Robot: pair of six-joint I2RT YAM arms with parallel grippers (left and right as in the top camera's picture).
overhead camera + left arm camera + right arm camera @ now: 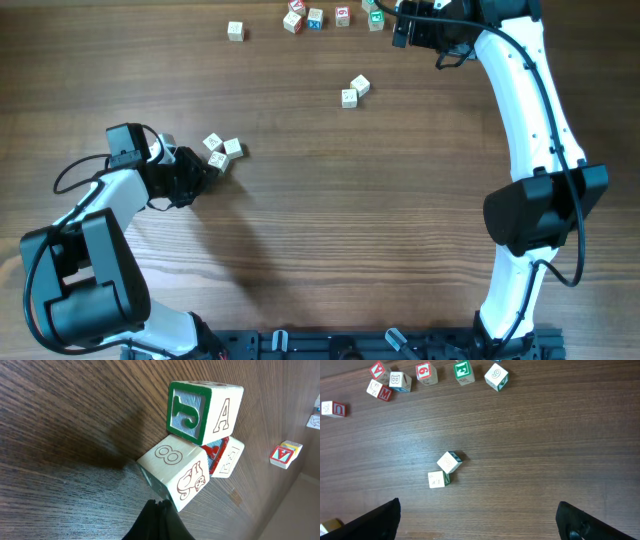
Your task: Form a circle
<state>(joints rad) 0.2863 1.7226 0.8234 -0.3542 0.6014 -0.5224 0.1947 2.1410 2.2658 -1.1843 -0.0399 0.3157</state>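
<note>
No circle is in view. Three small pale wooden cubes (221, 150) sit in a tight group at the left of the table. In the left wrist view they are a green-faced cube with an A (205, 410), a cube with an 8 (175, 475) and a red-edged cube (226, 456) behind them. My left gripper (203, 170) (160, 503) is shut and empty, its tips touching the near corner of the 8 cube. My right gripper (400, 28) (480, 520) hangs wide open at the far right, holding nothing.
Two more cubes (354, 91) (444, 470) lie touching in the middle of the table, ahead of the right gripper. A loose row of several coloured cubes (315, 17) (425, 372) lies along the far edge, with one apart (235, 31).
</note>
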